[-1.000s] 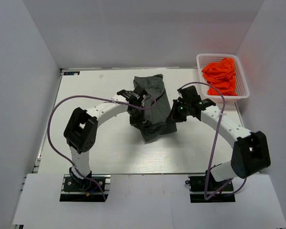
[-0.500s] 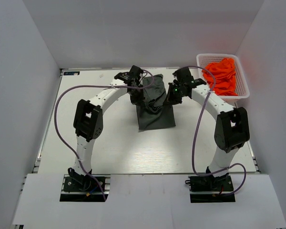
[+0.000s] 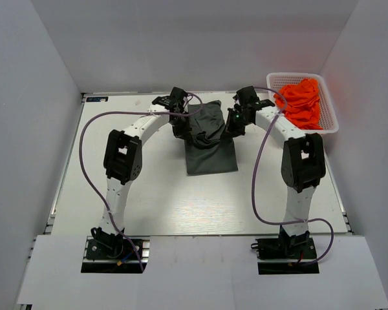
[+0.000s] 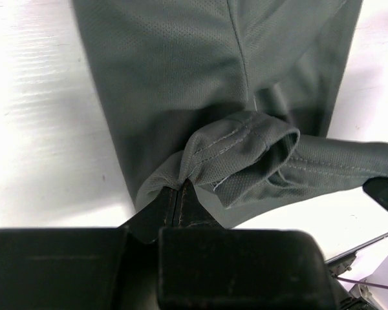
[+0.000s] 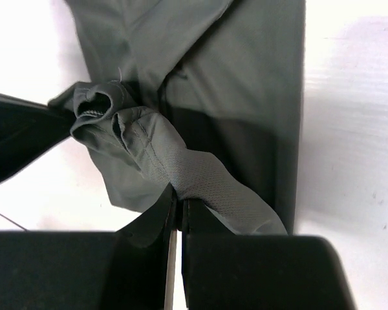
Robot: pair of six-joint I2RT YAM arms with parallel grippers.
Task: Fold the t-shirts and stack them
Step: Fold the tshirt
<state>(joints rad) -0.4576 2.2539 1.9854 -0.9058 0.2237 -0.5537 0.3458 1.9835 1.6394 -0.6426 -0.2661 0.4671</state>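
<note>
My left hand (image 4: 179, 194) and my right hand (image 5: 176, 197) are both out over the far half of the table (image 3: 149, 200), one on each side of the dark grey t-shirt (image 3: 211, 158). The left hand is pinched tight on a hemmed edge of the grey cloth, and the fabric bunches into a small roll right at its tips. The right hand is likewise clamped on the shirt, with a twisted rope of mesh cloth running out from between its jaws. From above, the near part of the shirt lies flat on the table as a narrow rectangle, while the far part is gathered between the two hands. The orange t-shirts (image 3: 301, 103) sit heaped in a white basket (image 3: 331, 126) at the far right corner, well apart from the grey one.
</note>
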